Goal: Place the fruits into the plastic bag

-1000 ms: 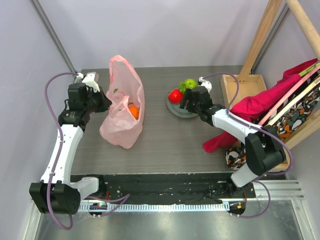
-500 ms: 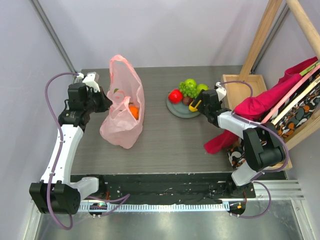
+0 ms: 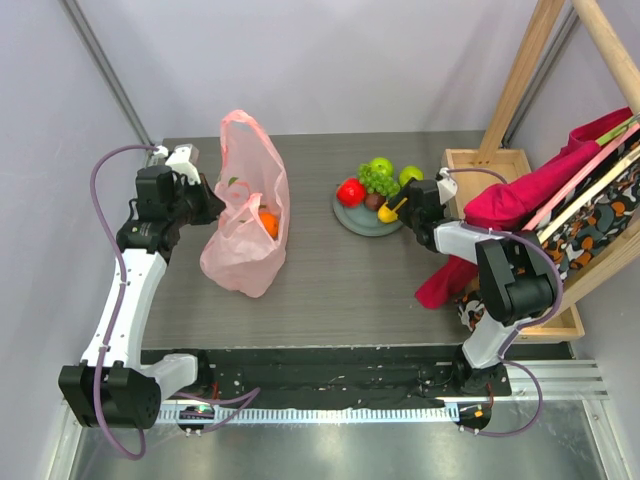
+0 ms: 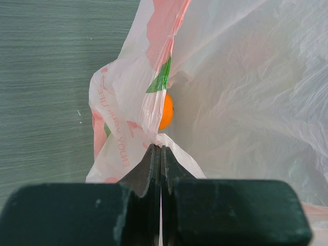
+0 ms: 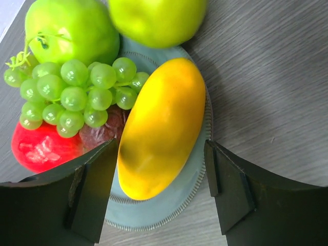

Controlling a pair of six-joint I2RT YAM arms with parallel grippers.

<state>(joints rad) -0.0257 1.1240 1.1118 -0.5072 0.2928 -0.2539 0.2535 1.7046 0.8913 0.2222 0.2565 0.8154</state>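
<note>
Left gripper [image 4: 160,154] clamped on rim of thin translucent pink plastic bag [image 3: 240,262] | orange fruit [image 4: 166,110] inside | right gripper [image 5: 160,154] spread astride glossy yellow mango [image 5: 161,123] on round grey plate [image 5: 166,207], contact unclear

The left arm [image 3: 120,300] and right arm [image 3: 462,243] have smooth white shells on their long links and chunky black joint housings, and purple cables [image 3: 93,185] loop loosely back from behind each wrist. The left gripper [image 3: 214,206] has matte black wedge-shaped fingers [image 4: 138,177] tapering forward from a blocky black body. The right gripper [image 5: 161,146] has the same dull black, flat-faced fingers [image 5: 89,197].
</note>
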